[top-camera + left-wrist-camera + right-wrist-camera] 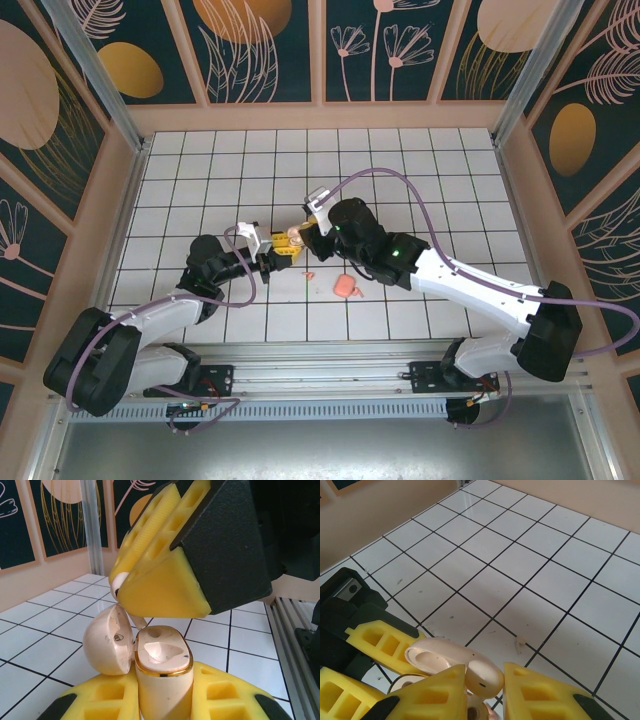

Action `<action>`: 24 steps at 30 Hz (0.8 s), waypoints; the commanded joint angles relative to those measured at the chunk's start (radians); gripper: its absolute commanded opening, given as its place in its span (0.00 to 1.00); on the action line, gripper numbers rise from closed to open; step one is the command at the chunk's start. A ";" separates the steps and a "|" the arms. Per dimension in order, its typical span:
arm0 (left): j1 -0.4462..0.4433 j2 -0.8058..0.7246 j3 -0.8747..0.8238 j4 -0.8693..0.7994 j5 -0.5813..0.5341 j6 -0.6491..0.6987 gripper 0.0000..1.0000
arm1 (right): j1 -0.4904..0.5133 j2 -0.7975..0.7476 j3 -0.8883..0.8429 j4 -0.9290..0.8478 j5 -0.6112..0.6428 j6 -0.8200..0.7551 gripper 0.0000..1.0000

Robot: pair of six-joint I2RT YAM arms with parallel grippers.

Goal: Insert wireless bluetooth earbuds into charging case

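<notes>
The cream charging case [162, 680] stands upright between the yellow fingers of my left gripper [162, 697], which is shut on it. Its lid [106, 641] hangs open to the left and the near socket looks empty. My right gripper [485, 685] is shut on one of the earbuds [484, 676] and holds it just above the open case [437, 656]. From above, both grippers meet at the case [293, 238], with the left gripper [277, 250] on its left and the right gripper [308, 233] on its right. A pink object [347, 288] lies on the tiles near the right arm.
A tiny red-orange speck [308, 272] lies on the white tiled floor [200, 180] just in front of the grippers. A small pale bit [521, 641] sits on a tile line beyond the right fingers. Patterned walls close in the floor on three sides.
</notes>
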 commanded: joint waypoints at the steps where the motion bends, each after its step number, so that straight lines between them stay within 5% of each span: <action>1: -0.006 -0.014 0.007 0.037 0.006 -0.011 0.09 | 0.010 0.004 0.022 -0.011 0.010 -0.017 0.21; 24: -0.006 0.006 0.018 0.070 -0.018 -0.056 0.09 | 0.030 -0.028 0.013 -0.072 0.022 -0.035 0.21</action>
